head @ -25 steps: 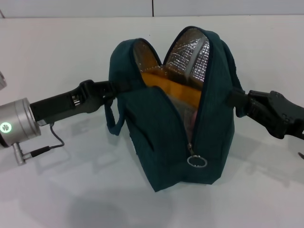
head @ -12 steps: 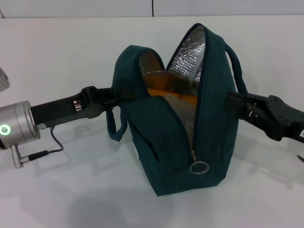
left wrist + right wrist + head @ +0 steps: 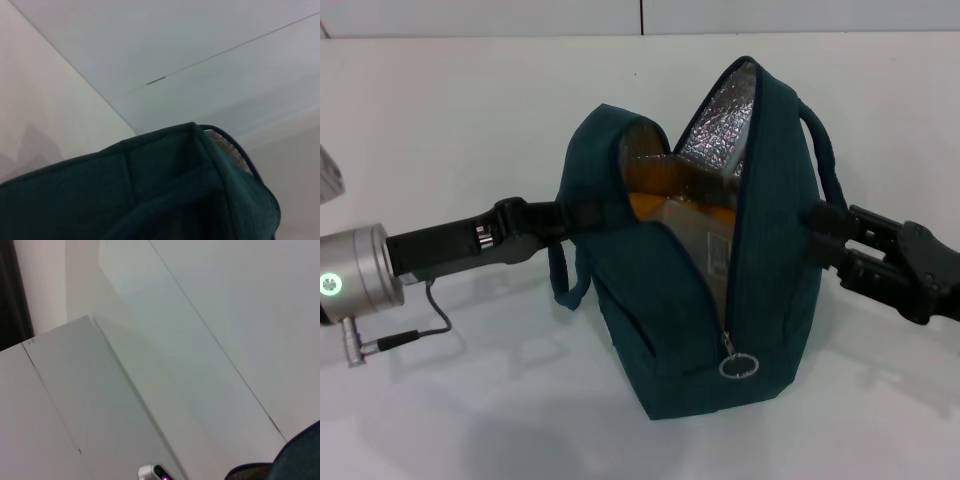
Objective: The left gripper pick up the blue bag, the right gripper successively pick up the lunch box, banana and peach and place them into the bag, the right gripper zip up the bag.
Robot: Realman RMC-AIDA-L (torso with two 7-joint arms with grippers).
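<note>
The blue bag (image 3: pixel 690 300) stands on the white table, its top gaping and silver lining (image 3: pixel 720 125) showing. Its zip is undone down the front, with the ring pull (image 3: pixel 737 367) hanging low. Inside I see an orange-yellow shape, probably the banana (image 3: pixel 665 203), above a clear box face with a small label, probably the lunch box (image 3: pixel 712 248). The peach is hidden. My left gripper (image 3: pixel 563 213) is shut on the bag's left wall; the left wrist view shows that teal fabric (image 3: pixel 150 200) close up. My right gripper (image 3: pixel 818 232) is opening at the bag's right side below the loop handle (image 3: pixel 823 150).
The white table (image 3: pixel 470 110) spreads around the bag, with a wall seam at the back. The left arm's silver wrist (image 3: pixel 355 280) and its cable (image 3: pixel 420 325) lie at the left. The right wrist view shows a bag corner (image 3: pixel 300 455).
The bag's right wall has swung upright and its right handle has come into sight. The opening has narrowed. The left gripper has shifted slightly right with the bag, and the right gripper has dropped a little.
</note>
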